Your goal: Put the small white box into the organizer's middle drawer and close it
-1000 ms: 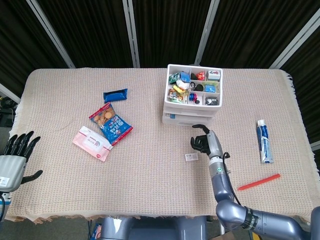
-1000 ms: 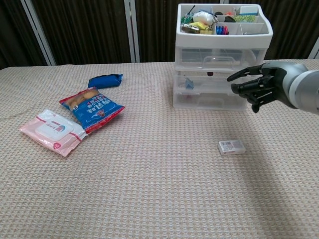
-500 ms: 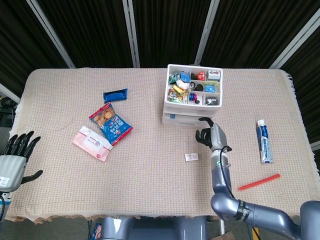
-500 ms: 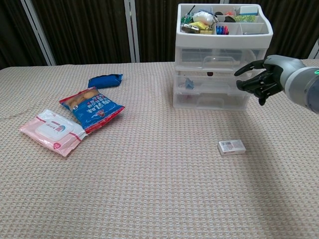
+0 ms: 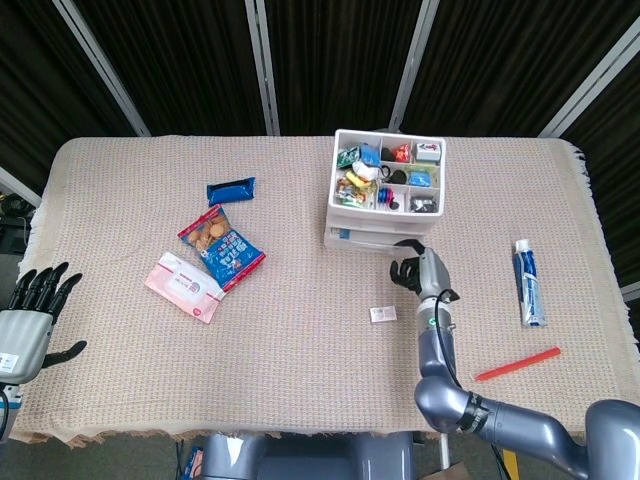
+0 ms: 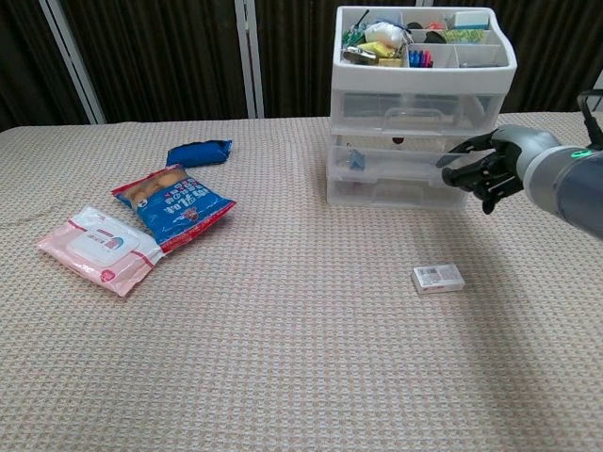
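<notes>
The small white box (image 6: 437, 278) lay flat on the woven tablecloth (image 5: 300, 330), out in front of the organizer (image 6: 415, 113) and well apart from it, with nothing touching it. The organizer stood toward the far side of the table, its top tray packed with small odds and ends, and its clear drawers stacked below. The middle drawer (image 6: 396, 162) was pulled partly out.

The right hand (image 6: 490, 169) hung at the front right corner of the organizer, level with the middle drawer, its dark fingers (image 6: 466, 174) loosely curled and apart, holding nothing. Whether the fingertips touched the drawer front I could not tell. The left hand (image 5: 35, 305) stayed low at the near left edge of the table, fingers spread and upright, empty.

Off to the left lay a blue snack bag (image 6: 174, 202) overlapping a pink pack of wipes (image 6: 99, 250), with a dark blue wrapper (image 6: 199, 152) behind them. On the right side lay a toothpaste tube (image 5: 528, 282) and, nearer the edge, a red stick (image 5: 517, 364).
</notes>
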You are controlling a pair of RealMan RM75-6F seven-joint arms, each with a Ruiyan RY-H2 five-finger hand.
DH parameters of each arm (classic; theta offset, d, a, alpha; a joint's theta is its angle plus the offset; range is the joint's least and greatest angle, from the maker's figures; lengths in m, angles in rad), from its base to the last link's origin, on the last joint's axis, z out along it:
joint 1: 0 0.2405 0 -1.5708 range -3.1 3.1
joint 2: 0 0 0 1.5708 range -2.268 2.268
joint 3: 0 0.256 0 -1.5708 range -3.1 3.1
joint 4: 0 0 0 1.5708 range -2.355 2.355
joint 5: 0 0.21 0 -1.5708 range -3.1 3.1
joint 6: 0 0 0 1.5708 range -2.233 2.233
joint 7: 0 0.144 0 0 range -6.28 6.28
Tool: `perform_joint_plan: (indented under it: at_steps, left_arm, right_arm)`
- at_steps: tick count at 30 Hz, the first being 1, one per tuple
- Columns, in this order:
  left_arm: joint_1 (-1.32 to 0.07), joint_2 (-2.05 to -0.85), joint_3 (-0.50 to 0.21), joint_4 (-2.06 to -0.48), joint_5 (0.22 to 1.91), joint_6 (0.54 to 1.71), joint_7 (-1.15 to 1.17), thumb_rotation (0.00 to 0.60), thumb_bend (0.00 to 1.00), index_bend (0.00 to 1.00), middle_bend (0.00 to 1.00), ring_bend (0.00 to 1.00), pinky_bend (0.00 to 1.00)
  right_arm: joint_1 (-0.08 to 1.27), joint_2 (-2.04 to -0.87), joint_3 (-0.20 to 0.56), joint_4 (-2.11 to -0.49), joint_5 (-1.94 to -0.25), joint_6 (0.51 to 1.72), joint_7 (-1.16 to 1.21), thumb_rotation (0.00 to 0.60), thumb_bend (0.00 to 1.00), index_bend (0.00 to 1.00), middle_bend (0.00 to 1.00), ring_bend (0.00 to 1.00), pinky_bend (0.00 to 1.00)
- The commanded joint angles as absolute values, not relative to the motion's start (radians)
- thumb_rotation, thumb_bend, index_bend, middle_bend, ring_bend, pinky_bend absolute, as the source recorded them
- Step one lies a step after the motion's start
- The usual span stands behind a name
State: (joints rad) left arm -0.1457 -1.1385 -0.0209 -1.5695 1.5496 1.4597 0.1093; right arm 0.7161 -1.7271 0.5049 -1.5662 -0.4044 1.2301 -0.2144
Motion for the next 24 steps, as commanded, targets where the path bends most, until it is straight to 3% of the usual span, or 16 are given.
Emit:
perform_joint_plan:
  at_steps: [1, 8, 24]
  left_arm:
    - [-0.146, -1.138, -0.021, -1.569, 1.55, 1.46, 0.109, 0.6, 0.08, 0.1, 0.0, 0.0, 0.0]
    - [-0.145, -1.139, -0.02, -1.57, 1.551, 1.461, 0.109, 0.6, 0.08, 0.11, 0.0, 0.0, 0.0]
    - [-0.142, -1.149, -0.021, -1.573, 1.553, 1.469, 0.133, 0.6, 0.07, 0.11, 0.0, 0.0, 0.0]
  right_arm:
    - [0.717, -1.737, 0.511, -1.556, -0.401, 1.231, -0.211, 0.6, 0.44, 0.47, 0.82, 0.8, 0.72]
    - [0.704, -1.74, 0.517, -1.565, -0.423, 1.25, -0.203, 0.6, 0.44, 0.49, 0.82, 0.8, 0.72]
    - [0.587, -1.646, 0.469, -1.746, -0.448, 1.273, -0.179, 0.6, 0.44, 0.49, 0.82, 0.8, 0.72]
